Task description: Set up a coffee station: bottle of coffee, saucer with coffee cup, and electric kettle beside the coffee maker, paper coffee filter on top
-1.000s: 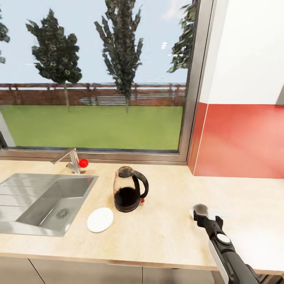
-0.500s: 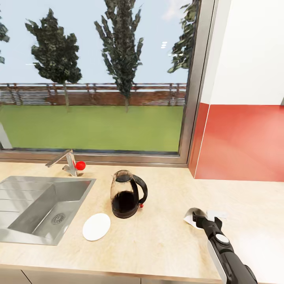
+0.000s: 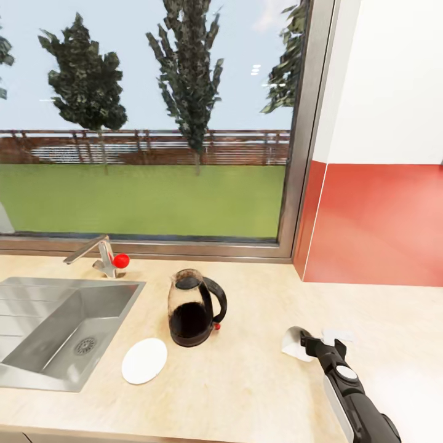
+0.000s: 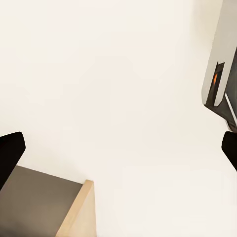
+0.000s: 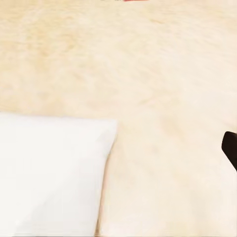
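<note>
A glass electric kettle [image 3: 194, 307] with a black handle stands upright on the beige countertop [image 3: 246, 381], right of the sink. The white saucer [image 3: 144, 361] lies flat just in front of the kettle, to its left. My right gripper [image 3: 304, 342] hovers low over the counter, with a white paper coffee filter [image 3: 293, 344] at its tip. In the right wrist view the filter [image 5: 49, 173] covers one side, and the one visible fingertip [image 5: 231, 148] stands wide apart from it. My left gripper [image 4: 118, 150] is open and holds nothing.
A steel sink [image 3: 55, 332] with a red-knobbed faucet [image 3: 104, 258] takes up the counter's left. A small white object [image 3: 337, 335] lies beside my right wrist. A window and a red backsplash [image 3: 381, 221] close the back. The left wrist view shows a cabinet corner [image 4: 74, 212].
The camera has shifted, so the kettle, saucer and sink sit a little lower and further left. My right gripper and the filter at its tip have moved left and nearer.
</note>
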You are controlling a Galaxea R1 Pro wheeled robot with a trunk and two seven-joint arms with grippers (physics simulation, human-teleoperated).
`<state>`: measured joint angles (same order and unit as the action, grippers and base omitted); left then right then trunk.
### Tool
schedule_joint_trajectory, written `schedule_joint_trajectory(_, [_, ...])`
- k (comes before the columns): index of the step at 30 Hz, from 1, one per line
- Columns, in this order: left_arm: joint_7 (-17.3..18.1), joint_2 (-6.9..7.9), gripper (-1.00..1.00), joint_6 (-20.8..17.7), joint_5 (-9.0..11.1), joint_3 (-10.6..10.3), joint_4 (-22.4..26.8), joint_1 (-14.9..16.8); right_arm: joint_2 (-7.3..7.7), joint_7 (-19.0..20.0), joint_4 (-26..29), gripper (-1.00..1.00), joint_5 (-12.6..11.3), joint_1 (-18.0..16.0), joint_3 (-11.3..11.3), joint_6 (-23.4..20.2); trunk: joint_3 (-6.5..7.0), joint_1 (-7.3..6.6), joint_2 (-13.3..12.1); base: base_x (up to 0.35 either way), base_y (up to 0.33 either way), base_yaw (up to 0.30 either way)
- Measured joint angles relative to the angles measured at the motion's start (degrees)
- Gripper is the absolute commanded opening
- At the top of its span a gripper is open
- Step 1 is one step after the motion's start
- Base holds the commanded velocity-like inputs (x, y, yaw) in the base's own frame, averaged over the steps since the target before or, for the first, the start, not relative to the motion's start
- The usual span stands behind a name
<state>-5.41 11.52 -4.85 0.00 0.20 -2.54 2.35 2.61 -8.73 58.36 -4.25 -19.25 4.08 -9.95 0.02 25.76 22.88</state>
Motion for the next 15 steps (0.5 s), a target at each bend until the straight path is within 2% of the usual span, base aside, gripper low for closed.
schedule_joint_trajectory(11, [0.0,0.0,1.0,0.0,0.1,0.0,0.0,0.0,0.0,2.1,-0.1,1.0,0.1,0.0,-0.1,0.1,0.0,0.0,0.0,0.03,-0.006,0.0])
schedule_joint_trajectory(12, [0.0,0.0,1.0,0.0,0.1,0.0,0.0,0.0,-0.03,2.1,-0.1,-1.0,0.1,0.0,-0.1,0.2,0.0,-0.01,0.0,0.154,0.0,0.0])
schedule_joint_trajectory(15, [0.0,0.04,1.0,0.0,0.1,0.0,0.0,0.0,-0.14,2.5,-0.5,-1.0,0.1,0.0,-0.4,1.2,0.0,-0.01,0.0,0.185,0.0,0.0])
